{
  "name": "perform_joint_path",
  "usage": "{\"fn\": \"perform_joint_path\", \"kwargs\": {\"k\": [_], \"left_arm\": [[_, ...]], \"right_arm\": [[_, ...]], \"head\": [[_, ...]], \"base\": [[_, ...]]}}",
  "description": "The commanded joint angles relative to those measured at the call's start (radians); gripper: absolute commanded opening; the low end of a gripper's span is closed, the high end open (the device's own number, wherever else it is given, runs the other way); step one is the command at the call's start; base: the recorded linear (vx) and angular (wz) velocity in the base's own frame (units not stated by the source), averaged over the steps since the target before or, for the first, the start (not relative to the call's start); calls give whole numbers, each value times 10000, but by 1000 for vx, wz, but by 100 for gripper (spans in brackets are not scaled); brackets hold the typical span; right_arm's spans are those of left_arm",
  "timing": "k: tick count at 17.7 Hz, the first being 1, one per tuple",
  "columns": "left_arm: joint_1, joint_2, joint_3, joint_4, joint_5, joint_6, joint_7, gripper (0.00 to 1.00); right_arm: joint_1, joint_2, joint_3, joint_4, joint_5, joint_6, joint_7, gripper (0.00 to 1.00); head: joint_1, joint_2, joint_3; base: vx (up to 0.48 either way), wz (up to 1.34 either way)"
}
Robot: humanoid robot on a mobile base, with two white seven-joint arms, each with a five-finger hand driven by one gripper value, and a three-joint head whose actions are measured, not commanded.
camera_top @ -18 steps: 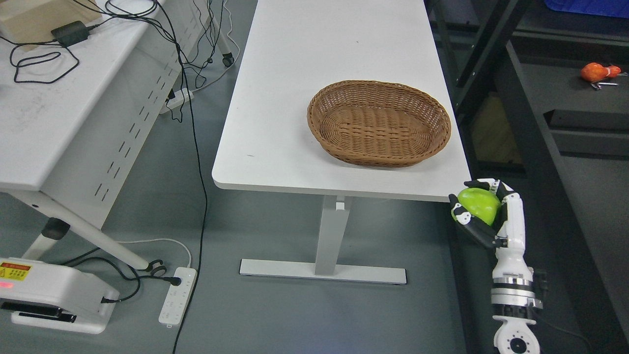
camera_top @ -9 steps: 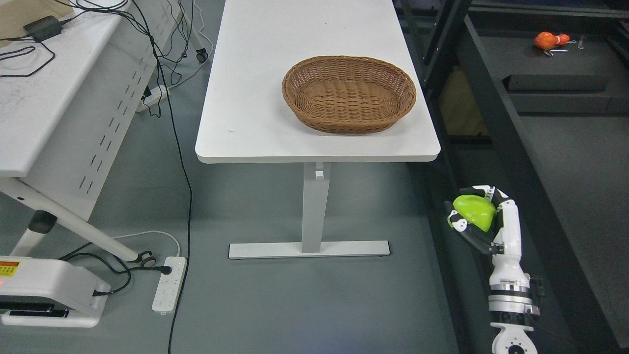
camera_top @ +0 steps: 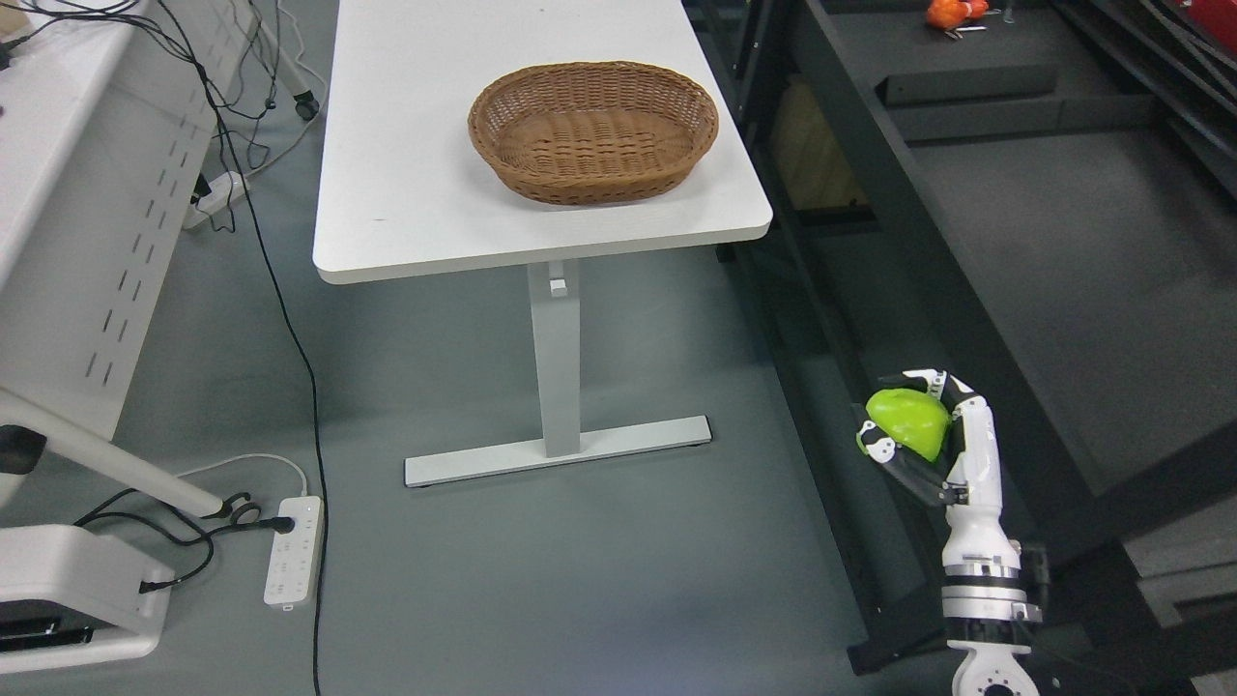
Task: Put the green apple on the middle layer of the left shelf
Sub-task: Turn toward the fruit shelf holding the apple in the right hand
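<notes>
1. Low at the right of the head view, the white-and-black fingered right hand [camera_top: 918,435] is curled around the bright green apple [camera_top: 908,421], cupping it from below and behind with fingertips over its top. The apple rides high and its near face is bare, so a jolt from the mobile base could probably roll it out toward the grey floor [camera_top: 599,580].

2. Just beside the hand runs the dark metal shelf frame [camera_top: 899,222], its slanting front rail passing close by the knuckles. A swing toward the shelf could, I judge, clip this rail and knock the apple loose.

3. Beyond the rail lies a dark grey shelf layer [camera_top: 1082,242], bare near its front edge. Which layer counts as the middle one cannot be told from this angle, so the wrong level is a risk.

4. Farther off, the brown woven oval basket [camera_top: 593,132] sits near the right front corner of the white rectangular table [camera_top: 406,193], well apart from the hand and unlikely to interfere.

5. No left arm shows.
</notes>
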Motion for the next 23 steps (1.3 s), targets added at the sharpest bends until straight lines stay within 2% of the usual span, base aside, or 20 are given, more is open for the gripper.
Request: {"fn": "perform_joint_path", "kwargs": {"k": [1, 7, 13, 19, 23], "left_arm": [[-215, 175, 0, 0, -5, 7, -7, 100], [-215, 175, 0, 0, -5, 7, -7, 100], [-215, 175, 0, 0, 10, 7, -7, 100], [-215, 175, 0, 0, -5, 7, -7, 100], [-215, 175, 0, 0, -5, 7, -7, 100]], "right_arm": [[35, -154, 338, -13, 0, -13, 3, 0], [127, -154, 354, -13, 0, -243, 477, 0], [127, -154, 216, 2, 0, -106, 402, 0], [-195, -154, -780, 17, 0, 385, 264, 0], [-210, -154, -904, 17, 0, 416, 264, 0]], "head": [[0, 0, 0], [0, 0, 0], [0, 0, 0], [0, 0, 0], [0, 0, 0]], "base": [[-165, -390], [-135, -530], [-110, -690], [-5, -851], [119, -810]]}}
